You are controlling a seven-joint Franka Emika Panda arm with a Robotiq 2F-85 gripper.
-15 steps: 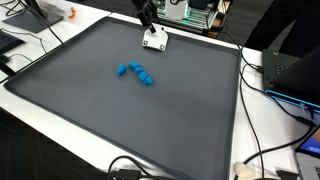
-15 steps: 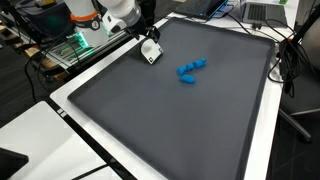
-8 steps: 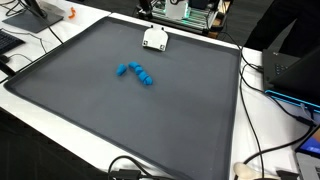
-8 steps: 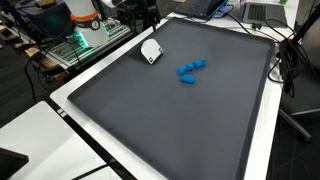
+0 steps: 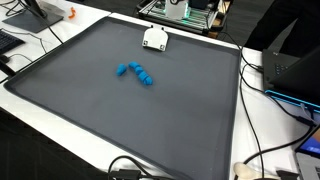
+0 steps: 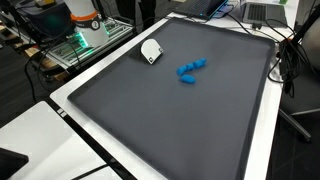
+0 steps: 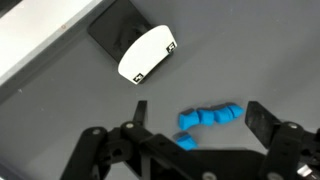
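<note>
Where cables [image 5: 128,166] trail, blue pieces [image 5: 136,73] lie on grey mat [image 5: 120,120]

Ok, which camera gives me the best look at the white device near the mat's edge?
The wrist view: the white device is close and large there, with its black part and small markings showing. In both exterior views the device is only a small white shape with little detail.

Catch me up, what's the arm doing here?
Nothing is held right now. In the wrist view the gripper hangs open and empty above the mat. Below it lie a white block on a black base, near the mat's edge, and a blue toy closer to the middle. The two lie apart, and the gripper touches neither.
</note>
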